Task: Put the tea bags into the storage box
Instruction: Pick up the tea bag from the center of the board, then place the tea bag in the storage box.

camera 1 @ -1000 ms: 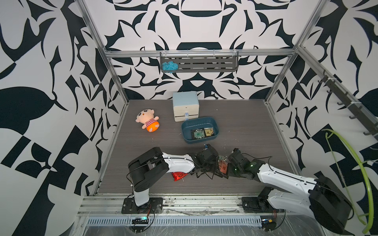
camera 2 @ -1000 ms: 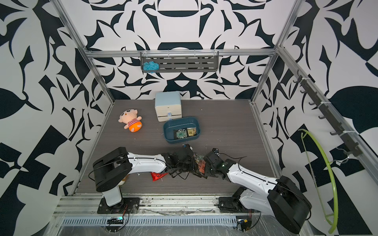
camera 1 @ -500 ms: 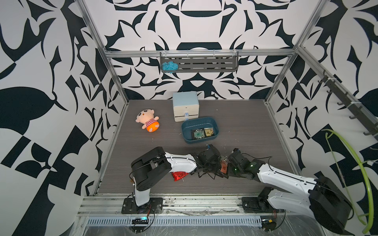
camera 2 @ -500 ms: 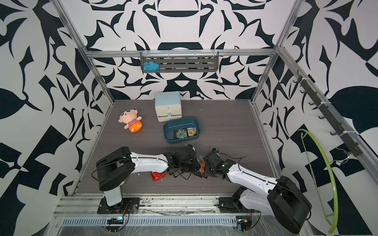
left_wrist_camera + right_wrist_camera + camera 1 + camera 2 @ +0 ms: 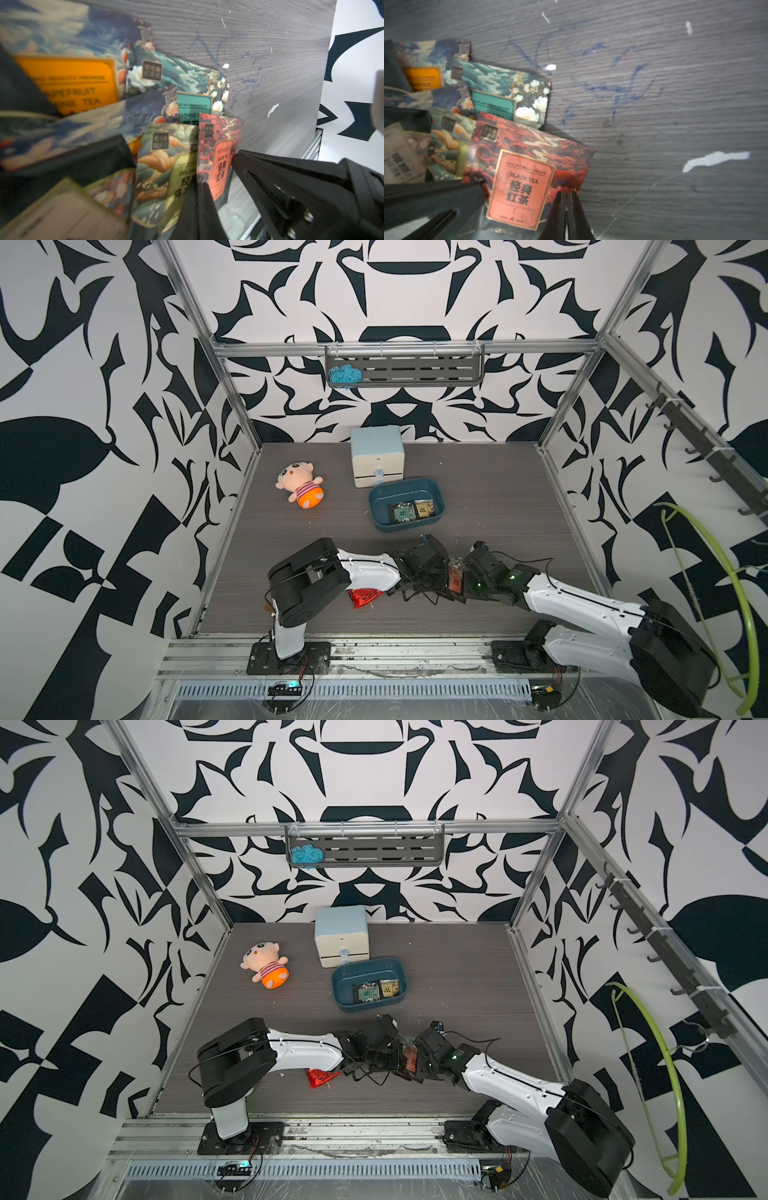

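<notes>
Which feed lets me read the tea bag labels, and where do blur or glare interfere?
Left wrist view: teal-label jasmine sachet legible, closer orange-label sachet out of focus. Right wrist view: soft overall, yet the black tea sachet reads clearly, a pale sheen along one edge. Both top views: sharp, evenly lit, labels too small.

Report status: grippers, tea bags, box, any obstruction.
Right gripper shut on black tea bag. Left gripper shut beside it, hold unclear. Two bags in box, pile on table. Grippers crowd each other.
</notes>
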Available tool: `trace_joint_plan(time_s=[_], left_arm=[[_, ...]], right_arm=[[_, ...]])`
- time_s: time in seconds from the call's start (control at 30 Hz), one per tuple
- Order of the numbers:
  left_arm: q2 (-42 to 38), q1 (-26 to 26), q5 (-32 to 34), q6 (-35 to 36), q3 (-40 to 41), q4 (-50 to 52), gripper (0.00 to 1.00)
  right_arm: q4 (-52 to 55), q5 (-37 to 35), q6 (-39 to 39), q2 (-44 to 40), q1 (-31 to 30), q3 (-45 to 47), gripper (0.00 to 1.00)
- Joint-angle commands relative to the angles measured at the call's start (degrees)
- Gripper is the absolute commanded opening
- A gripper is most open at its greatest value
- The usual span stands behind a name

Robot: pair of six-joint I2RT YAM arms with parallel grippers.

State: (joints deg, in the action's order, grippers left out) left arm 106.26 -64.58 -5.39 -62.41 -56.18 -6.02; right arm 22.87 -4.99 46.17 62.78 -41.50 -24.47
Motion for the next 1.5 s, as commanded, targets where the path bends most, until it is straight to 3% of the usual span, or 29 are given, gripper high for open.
trace_joint_plan(time_s=[0.0, 0.1, 0.17, 0.27, 0.4, 0.57, 0.77, 0.9, 1.07, 1.47], left_arm=[[-2.1, -0.2, -0.4, -0.4, 1.5, -1.0, 0.0], [-4.1, -0.2, -1.1, -0.9, 3.1, -2.5, 0.0], [-5.7, -0.2, -1.4, -1.3, 4.2, -3.2, 0.0], [-8.0, -0.2, -1.9, -1.9, 5.8, -4.5, 0.0], [-11.9, -0.2, -0.8, -1.9, 7.1, -3.4, 0.0], [-18.4, -0.4, 1.7, -0.6, 7.8, 2.1, 0.0], [-28.5, -0.5, 9.5, 4.8, 4.4, 16.8, 0.0], [-32.5, -0.4, 18.1, 10.5, 0.4, 24.7, 0.0], [-31.6, 4.0, 23.8, 15.1, -4.7, 27.5, 0.0], [-15.8, 18.8, 16.9, 19.5, -16.8, 26.1, 0.0]], right_arm=[[2.8, -3.5, -3.4, -3.5, -0.3, -2.5, 0.1], [4.3, -7.2, -6.5, -7.4, -0.3, -4.9, 0.12], [3.7, -9.5, -9.1, -9.9, -0.2, -6.2, 0.22], [-0.4, -10.8, -11.2, -11.1, 1.2, -6.7, 0.27], [-6.4, -6.7, -14.5, -7.3, 7.6, -7.6, 0.31], [-16.9, 6.1, -16.9, -0.7, 16.6, -5.9, 0.32], [-29.0, 9.4, -12.6, -1.2, 17.0, 2.5, 0.31], [-26.8, 8.1, -14.8, -4.4, 17.0, 3.5, 0.3], [-25.8, 3.9, -15.8, -7.1, 17.0, 4.6, 0.3], [-26.9, 5.4, -15.9, -3.2, 17.0, 3.6, 0.29]])
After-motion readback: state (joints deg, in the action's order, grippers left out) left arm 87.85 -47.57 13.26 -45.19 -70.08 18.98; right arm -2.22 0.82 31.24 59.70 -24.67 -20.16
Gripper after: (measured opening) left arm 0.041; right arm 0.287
